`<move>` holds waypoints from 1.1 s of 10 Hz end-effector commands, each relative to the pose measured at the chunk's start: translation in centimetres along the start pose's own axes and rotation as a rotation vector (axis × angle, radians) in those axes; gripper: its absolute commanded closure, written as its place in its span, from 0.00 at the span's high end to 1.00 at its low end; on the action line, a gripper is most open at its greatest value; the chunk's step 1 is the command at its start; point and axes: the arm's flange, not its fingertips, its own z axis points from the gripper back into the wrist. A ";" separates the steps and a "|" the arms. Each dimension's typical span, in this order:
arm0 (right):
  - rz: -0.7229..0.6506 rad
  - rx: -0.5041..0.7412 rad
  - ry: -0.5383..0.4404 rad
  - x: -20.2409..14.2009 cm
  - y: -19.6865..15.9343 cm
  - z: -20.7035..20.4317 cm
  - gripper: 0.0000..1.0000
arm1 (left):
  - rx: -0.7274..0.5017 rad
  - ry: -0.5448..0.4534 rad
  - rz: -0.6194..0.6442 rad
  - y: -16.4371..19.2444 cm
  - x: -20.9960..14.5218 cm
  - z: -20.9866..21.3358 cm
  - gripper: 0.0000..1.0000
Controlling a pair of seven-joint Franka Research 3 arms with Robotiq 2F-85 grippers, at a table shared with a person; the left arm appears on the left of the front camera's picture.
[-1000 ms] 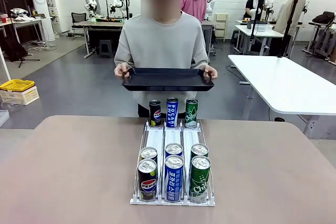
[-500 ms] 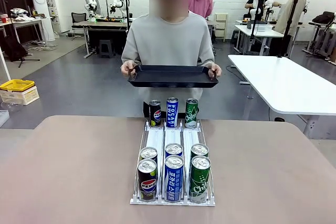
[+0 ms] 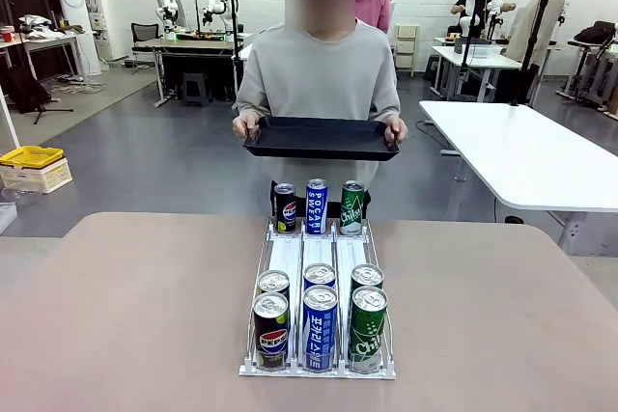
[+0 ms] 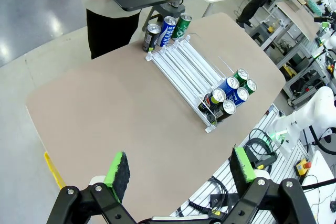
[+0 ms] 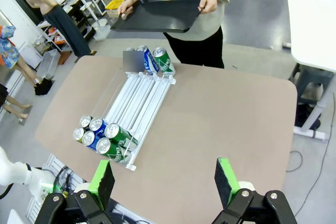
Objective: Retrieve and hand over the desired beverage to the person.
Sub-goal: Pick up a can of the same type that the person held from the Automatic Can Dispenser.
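My left pincer (image 4: 179,171) hangs high on the near side, jaws wide, nothing between the pads; my right pincer (image 5: 164,181) is just as wide and bare. Below lies the brown table (image 3: 116,315); in its middle a white three-lane rack (image 3: 287,256) runs near to far. The near cans (image 3: 320,327) stand at its near end, six in two rows, dark left, blue middle, green right; the far cans (image 3: 317,206), three in the same order, stand upright at its far end. Beyond the table's far edge the person (image 3: 319,74) holds a black tray (image 3: 321,138) level, one hand (image 3: 246,125) at its left end, the other hand (image 3: 396,129) at its right.
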 end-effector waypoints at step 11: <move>0.007 0.025 0.000 0.1 0.1 -0.1 1.00 | -0.009 -0.008 -0.020 0.1 0.1 0.1 1.00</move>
